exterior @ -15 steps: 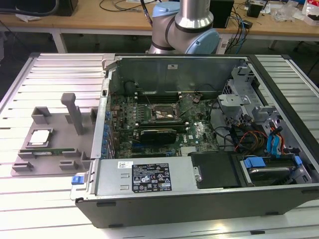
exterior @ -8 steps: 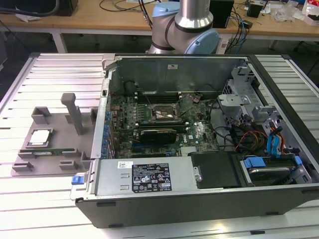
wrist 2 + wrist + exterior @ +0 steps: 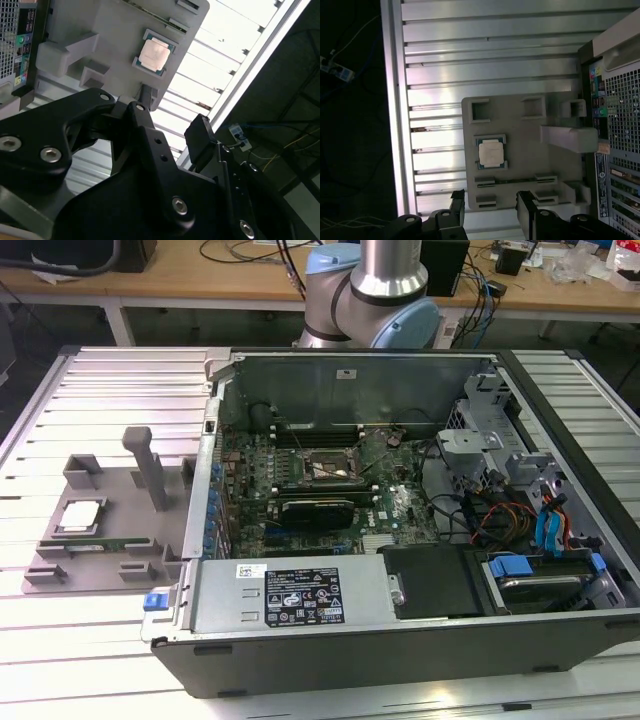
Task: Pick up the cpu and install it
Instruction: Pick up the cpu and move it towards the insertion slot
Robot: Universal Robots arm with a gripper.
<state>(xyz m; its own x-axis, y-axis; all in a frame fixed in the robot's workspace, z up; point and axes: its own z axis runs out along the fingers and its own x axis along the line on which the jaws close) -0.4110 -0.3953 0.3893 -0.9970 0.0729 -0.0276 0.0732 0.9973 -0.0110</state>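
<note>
1. Shiny metal slats make up the table [image 3: 100, 380], and wooden desks [image 3: 200, 280] stand behind it.
2. A big open computer case [image 3: 400, 660] lies on the table. You can look down into it and see the green board [image 3: 300, 490] with its wires.
3. The robot arm [image 3: 385, 280] stands behind the case, at the far side of the table.
4. A grey holder [image 3: 110, 490] sits on the table on the exterior view's left, just beside the case.
5. The cpu [image 3: 82, 517] lies flat in a square nest in that holder. It is a small square chip with a silvery top and a blue-green edge. It shows in both wrist views too [image 3: 153, 53] [image 3: 491, 152].
6. A tall grey post [image 3: 145, 465] sticks up from the holder, between the cpu and the case.
7. A long thin green stick [image 3: 105, 543] lies in the holder near the cpu.
8. In the first wrist view the gripper [image 3: 491, 195] has its two black fingers [image 3: 524, 205] spread apart, with a gap between them. Nothing is in that gap.
9. In the second wrist view one black finger pad [image 3: 200, 137] shows against the bright table.
10. The gripper is up above the holder and does not touch the cpu. The cpu is not in the case yet.
</note>
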